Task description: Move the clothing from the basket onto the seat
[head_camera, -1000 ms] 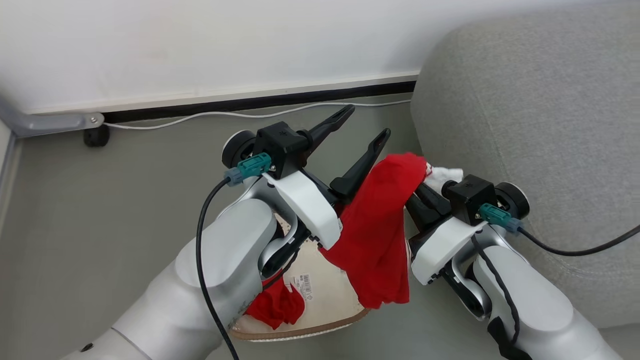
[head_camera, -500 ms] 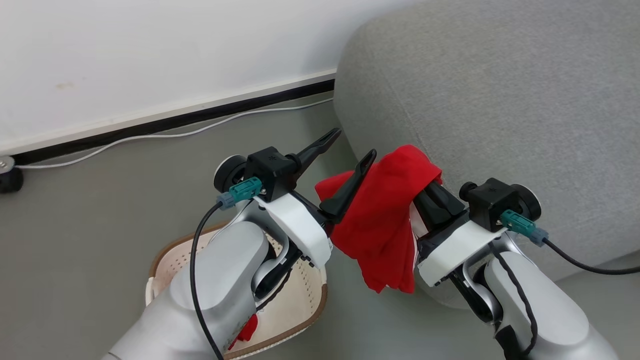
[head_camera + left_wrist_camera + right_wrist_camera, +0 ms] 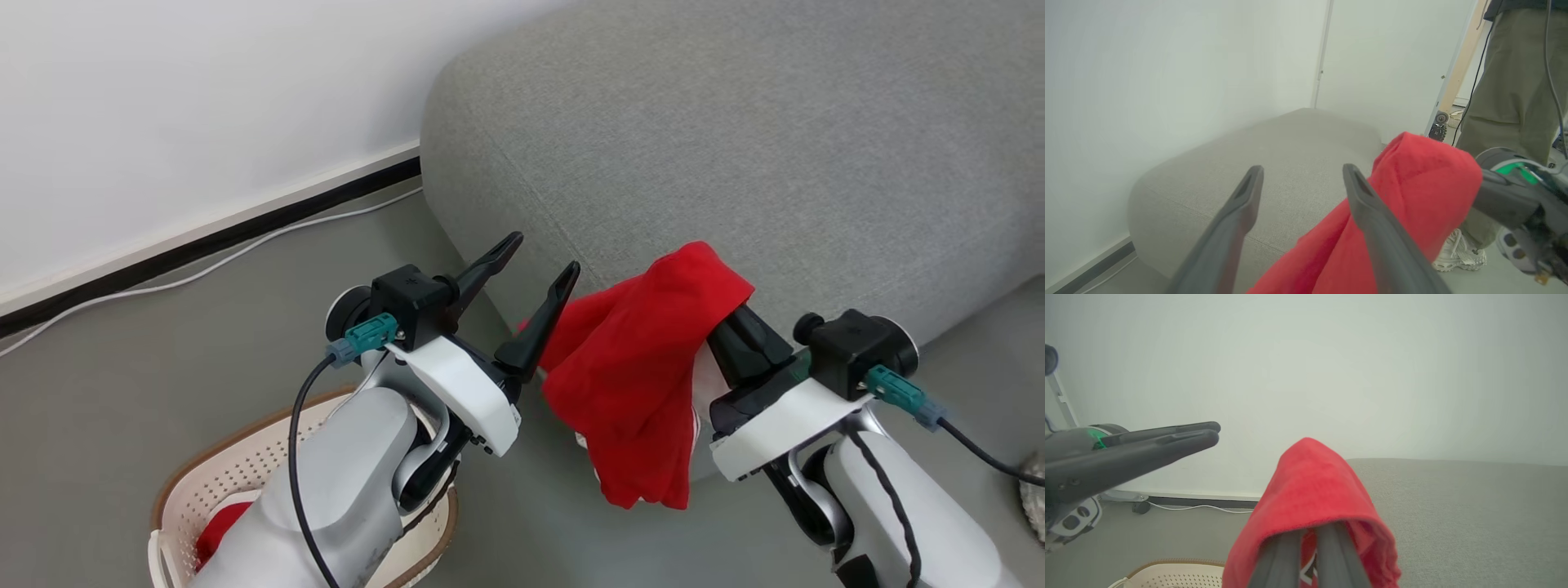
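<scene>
The red garment [image 3: 645,392] hangs as a soft, crumpled hood over the tips of the right claw [image 3: 739,343]. That claw's two fingers lie close together and pinch the cloth. A sliver of white stripe shows near the garment's lower edge. It dangles in the air in front of the rounded edge of the light-grey sofa [image 3: 735,147], above the floor. The left claw [image 3: 543,253] stands just beside it, fingers spread apart with nothing between them. A second red piece [image 3: 216,527] lies in the cream perforated basket [image 3: 245,461] with the brown rim, down on the floor.
</scene>
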